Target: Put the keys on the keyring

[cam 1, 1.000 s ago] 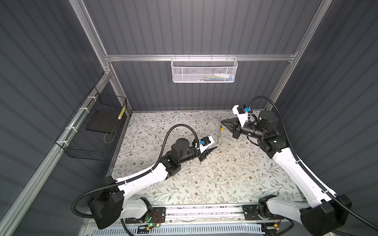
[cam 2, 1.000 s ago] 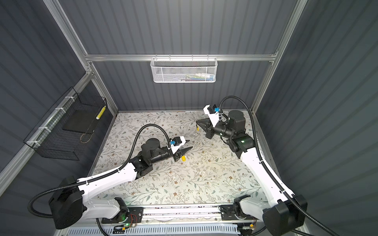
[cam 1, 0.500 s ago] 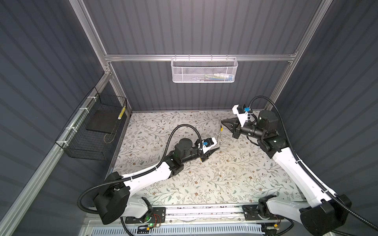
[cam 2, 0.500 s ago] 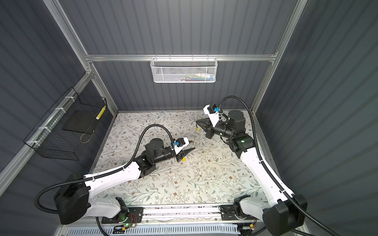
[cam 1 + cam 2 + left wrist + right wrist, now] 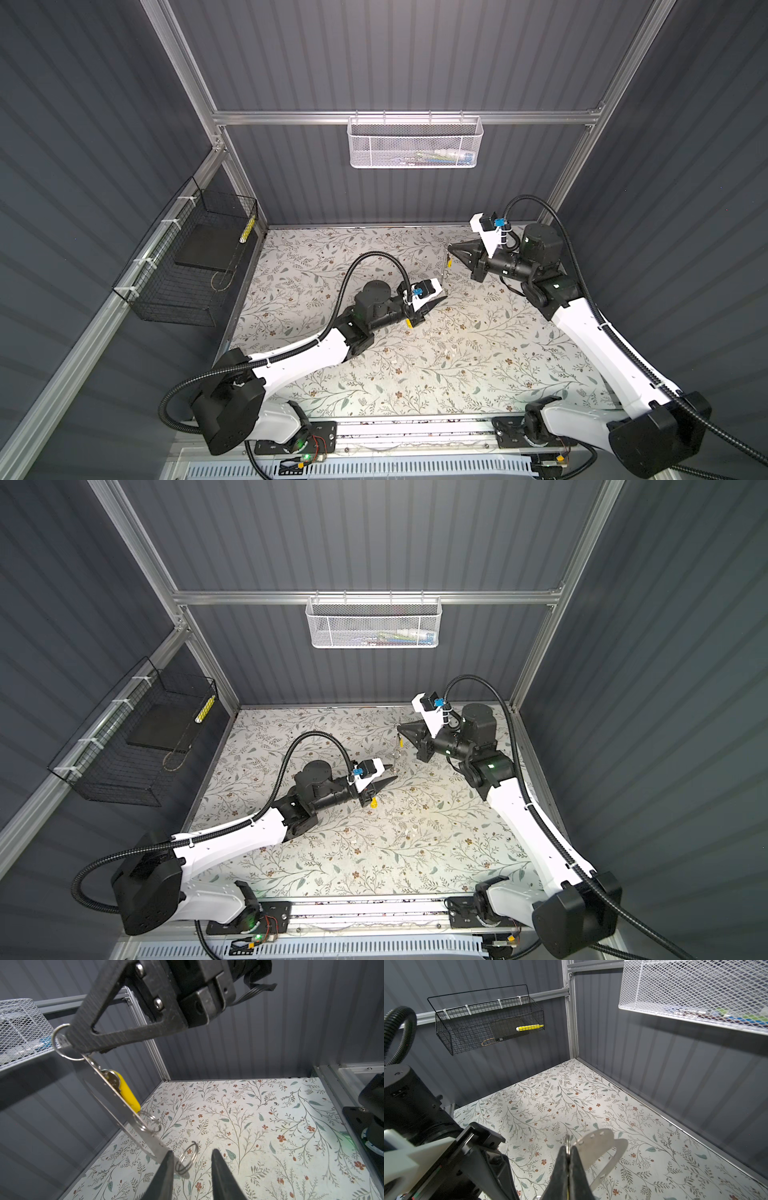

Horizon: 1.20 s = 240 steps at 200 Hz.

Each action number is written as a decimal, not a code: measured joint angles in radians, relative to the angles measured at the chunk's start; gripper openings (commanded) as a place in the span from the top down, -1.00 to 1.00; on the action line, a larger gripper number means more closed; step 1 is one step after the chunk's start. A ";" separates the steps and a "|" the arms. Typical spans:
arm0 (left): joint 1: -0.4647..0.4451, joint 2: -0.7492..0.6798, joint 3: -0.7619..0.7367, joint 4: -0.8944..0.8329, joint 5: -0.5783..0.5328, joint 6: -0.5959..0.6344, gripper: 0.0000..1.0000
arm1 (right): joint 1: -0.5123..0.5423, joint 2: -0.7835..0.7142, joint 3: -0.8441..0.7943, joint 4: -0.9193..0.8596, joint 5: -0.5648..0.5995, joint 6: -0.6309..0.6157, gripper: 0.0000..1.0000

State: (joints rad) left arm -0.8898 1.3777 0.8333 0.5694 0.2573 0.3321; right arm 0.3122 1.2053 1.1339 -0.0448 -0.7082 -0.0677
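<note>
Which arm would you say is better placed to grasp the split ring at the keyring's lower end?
Left: the left gripper has open jaws flanking that split ring, while the right gripper is shut on the keyring.

Both top views look steeply down from high above the near edge, taking in the whole table [image 5: 415, 374] and both arms. Each wrist view sits close behind its fingers. One looks past the left gripper [image 5: 192, 1151] toward the far right corner, and one looks past the right gripper [image 5: 569, 1148] toward the far left. Both show the white basket [image 5: 695, 991].
</note>
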 measured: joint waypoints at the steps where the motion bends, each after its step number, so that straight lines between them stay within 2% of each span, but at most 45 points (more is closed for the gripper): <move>1: 0.000 0.001 0.000 0.000 0.000 0.000 0.40 | 0.000 0.000 0.000 0.000 0.000 0.000 1.00; 51: -0.003 0.009 0.004 -0.004 0.000 0.014 0.42 | 0.000 0.000 0.000 0.000 -0.003 0.000 1.00; 81: -0.006 0.013 0.011 -0.008 -0.008 0.025 0.57 | 0.000 0.000 0.002 0.000 -0.005 0.000 1.00; 240: -0.021 0.022 0.019 -0.029 -0.049 0.088 0.49 | 0.006 0.000 0.008 -0.001 -0.024 -0.002 1.00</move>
State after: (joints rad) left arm -0.9108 1.3994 0.8520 0.5400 0.2081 0.4198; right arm 0.3180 1.2053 1.1419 -0.0456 -0.7326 -0.0692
